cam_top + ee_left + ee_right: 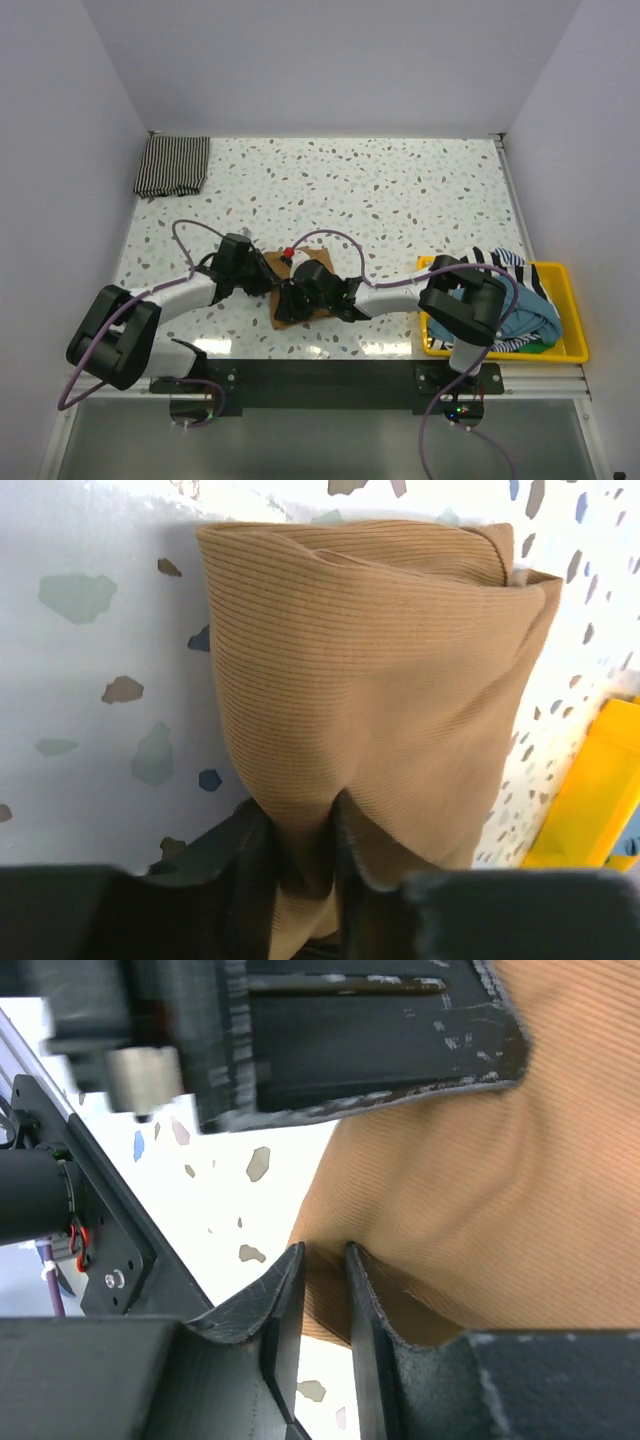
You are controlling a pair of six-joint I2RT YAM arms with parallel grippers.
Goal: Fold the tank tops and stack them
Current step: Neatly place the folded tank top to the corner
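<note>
Pinching the tan tank top (370,710) from both sides, your two arms are meeting just short of the table's (400,190) centre, toward 6 o'clock. Your left gripper (310,865) is clamping a bunched fold of the ribbed cloth between narrow jaws; your right gripper (325,1280) is nipping its edge, jaws nearly together. A folded striped tank top (172,166) is lying at 10 o'clock, while a yellow bin (568,300) is holding other tops (515,318) at 4 o'clock.

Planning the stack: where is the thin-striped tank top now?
In the top view, the thin-striped tank top lies folded at the far left corner of the table, far from the tan top.
</note>
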